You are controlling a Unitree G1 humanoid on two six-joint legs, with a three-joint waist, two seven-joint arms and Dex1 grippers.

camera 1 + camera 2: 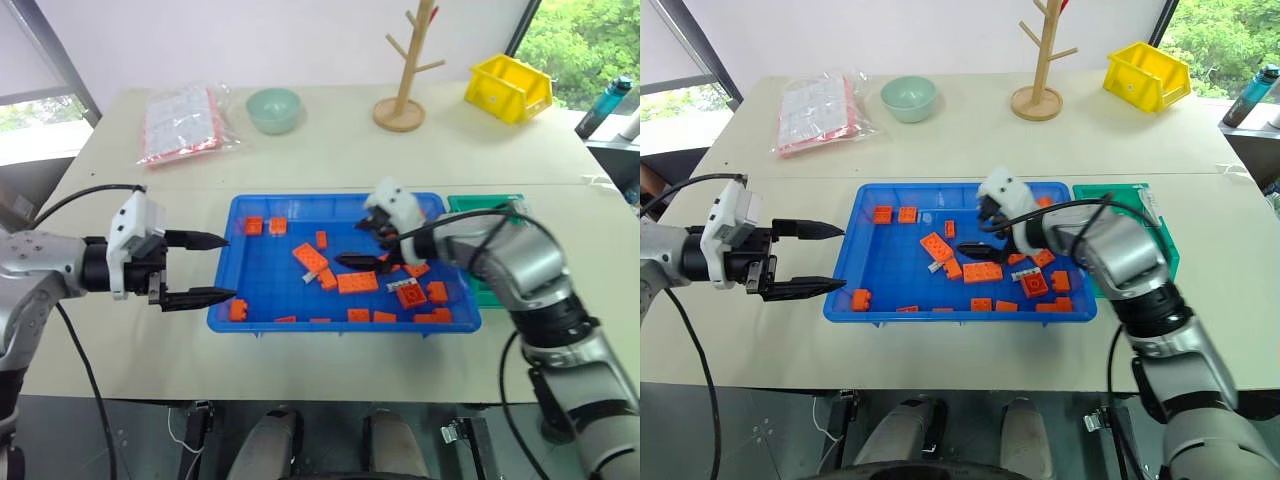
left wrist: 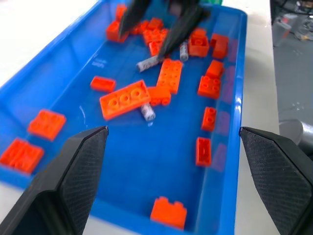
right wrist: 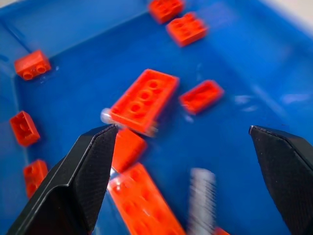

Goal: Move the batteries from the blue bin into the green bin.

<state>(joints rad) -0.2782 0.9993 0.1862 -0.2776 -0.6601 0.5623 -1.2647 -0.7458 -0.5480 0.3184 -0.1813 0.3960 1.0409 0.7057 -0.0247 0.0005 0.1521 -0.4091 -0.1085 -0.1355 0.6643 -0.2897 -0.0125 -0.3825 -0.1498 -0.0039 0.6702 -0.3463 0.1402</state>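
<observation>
Nearest the robot, the blue bin [image 1: 262, 312] sits on a pale bench [image 1: 330, 150], scattered with orange toy bricks [image 1: 357, 282]. The left gripper [image 1: 200, 268] hovers just outside the bin's left wall, jaws open and empty, aimed across the bin. The right gripper [image 1: 985, 248] hangs low over the middle of the bin, jaws spread wide, holding nothing.

The batteries [image 2: 147, 63] lie flat on the bin floor among the bricks. In the left wrist view, one rests between the right gripper's black tips, its long axis crosswise to them; a second [image 2: 147, 111] pokes out from beside a long brick; a third [image 2: 184, 50] lies near the far cluster. In the right wrist view a blurred cylinder [image 3: 202, 196], probably a battery, lies lengthwise between the jaws.

To pick well, the jaws should close across the battery's width, straddling it without catching a neighbouring brick, and descend squarely to the floor.

Beyond, touching the blue bin's right side, stands the green bin [image 1: 1165, 245]
</observation>
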